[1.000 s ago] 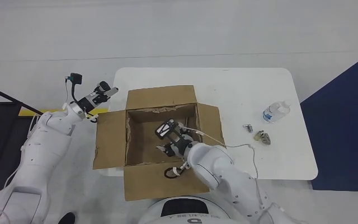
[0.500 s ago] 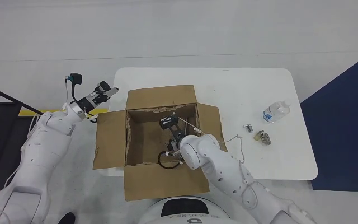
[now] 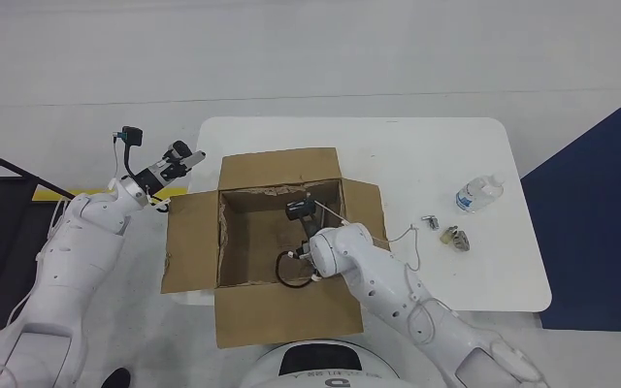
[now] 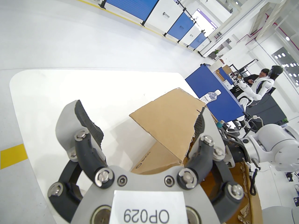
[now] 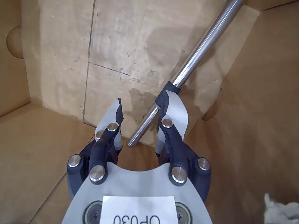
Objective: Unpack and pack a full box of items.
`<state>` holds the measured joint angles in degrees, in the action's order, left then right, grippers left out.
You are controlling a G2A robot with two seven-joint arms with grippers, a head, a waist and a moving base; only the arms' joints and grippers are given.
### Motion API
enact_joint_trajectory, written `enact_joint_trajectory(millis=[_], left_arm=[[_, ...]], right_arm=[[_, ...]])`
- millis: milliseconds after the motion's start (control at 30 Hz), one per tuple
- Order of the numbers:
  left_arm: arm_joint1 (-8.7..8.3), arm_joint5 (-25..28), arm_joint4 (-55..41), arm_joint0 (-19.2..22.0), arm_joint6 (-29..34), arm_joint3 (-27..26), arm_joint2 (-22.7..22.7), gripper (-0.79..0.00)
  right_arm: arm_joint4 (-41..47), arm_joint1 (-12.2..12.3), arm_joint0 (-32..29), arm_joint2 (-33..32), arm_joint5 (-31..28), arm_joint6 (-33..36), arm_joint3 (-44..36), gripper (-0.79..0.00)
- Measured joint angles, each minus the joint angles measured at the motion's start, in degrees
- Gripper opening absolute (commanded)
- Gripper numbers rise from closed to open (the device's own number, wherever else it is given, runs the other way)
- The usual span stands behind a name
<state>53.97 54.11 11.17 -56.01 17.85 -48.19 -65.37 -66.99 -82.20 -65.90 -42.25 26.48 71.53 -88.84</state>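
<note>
Lying slanted on the floor of the open cardboard box, as a metal rod, far end tucked into a corner. Straddling its near end with the right gripper, fingers spread, rod close beside one pad, not pinching it. Sitting at the table's near left. Hanging the left gripper spread wide outside the box, beyond a side flap. Lying well apart: a water bottle.
</note>
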Motion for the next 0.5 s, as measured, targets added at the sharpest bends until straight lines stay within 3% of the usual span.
enact_joint_trajectory(millis=[500], left_arm=[[0.00, 0.0, 0.0, 0.0, 0.0, 0.0, 0.0, 0.000]], right_arm=[[-0.1, -0.3, -1.8, -2.7, 2.9, -1.6, 0.1, -0.397]])
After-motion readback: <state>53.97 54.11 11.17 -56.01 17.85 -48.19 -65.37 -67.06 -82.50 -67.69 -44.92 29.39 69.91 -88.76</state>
